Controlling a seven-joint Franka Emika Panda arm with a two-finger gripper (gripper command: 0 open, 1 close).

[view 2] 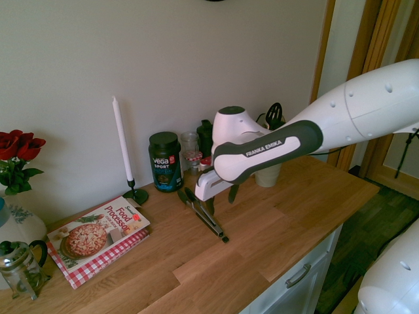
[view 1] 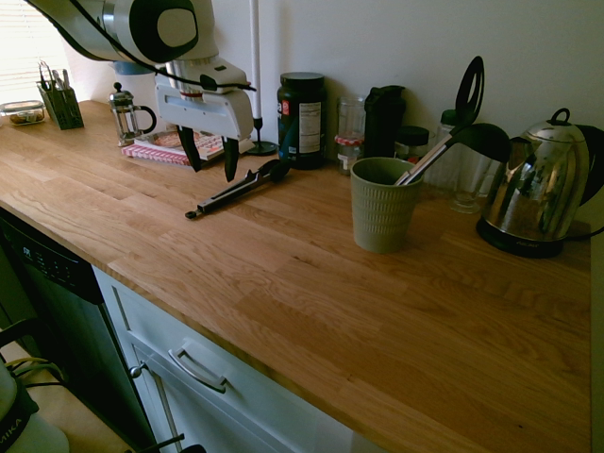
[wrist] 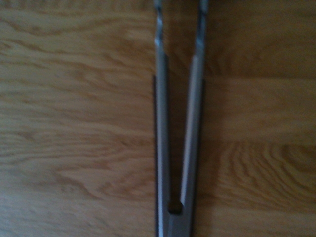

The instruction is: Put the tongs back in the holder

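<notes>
The tongs (view 1: 236, 189) are seen lying flat on the wooden counter (view 1: 311, 302), left of the holder (view 1: 381, 203), while the gripper (view 1: 209, 162) is held wide open and empty above them.

White rounded arm (view 2: 366, 104) with dark grey panel lettered FRANKA EMIKA; white claw (view 1: 209, 156) with black fingers.

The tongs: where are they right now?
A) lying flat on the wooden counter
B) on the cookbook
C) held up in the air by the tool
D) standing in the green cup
A: the tongs lie flat on the counter, with the open tool above them, not holding them.
</notes>
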